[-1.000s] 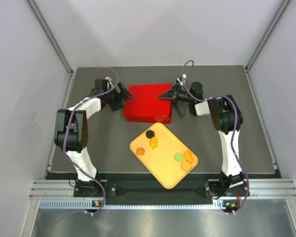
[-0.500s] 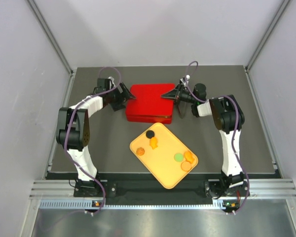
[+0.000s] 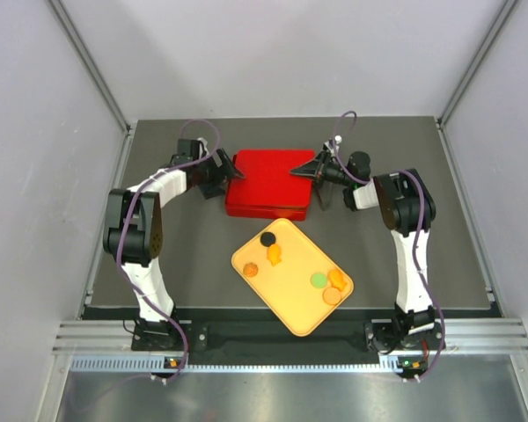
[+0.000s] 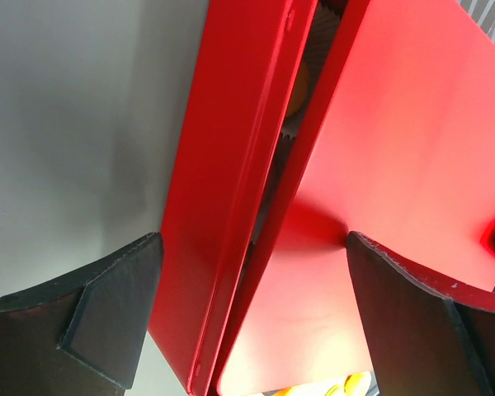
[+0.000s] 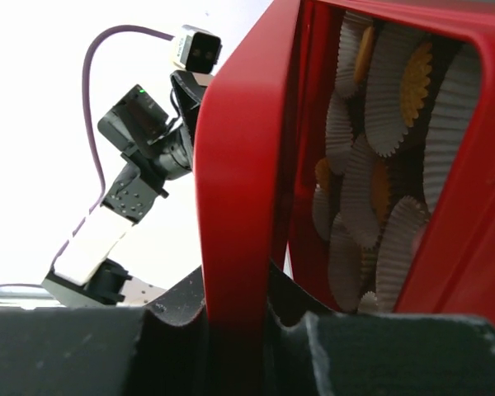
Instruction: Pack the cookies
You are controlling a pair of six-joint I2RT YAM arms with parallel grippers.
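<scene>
Top external view, left to right. Left claw (image 3: 220,172) stands spread at the left end of the red box (image 3: 268,211), straddling base and lid (image 3: 268,176) and gripping nothing. The lid sits ajar; white paper cups (image 5: 379,124) show in the gap, some holding orange discs. Right claw (image 3: 311,170) is pinched on the lid's right rim. Nearer the arms, about six cookies (image 3: 319,280) lie loose on the yellow tray (image 3: 290,312): one black, one green, the rest orange. Judgement: packing is partly done; the tray cookies are left to pack, and the lid is not yet closed.
</scene>
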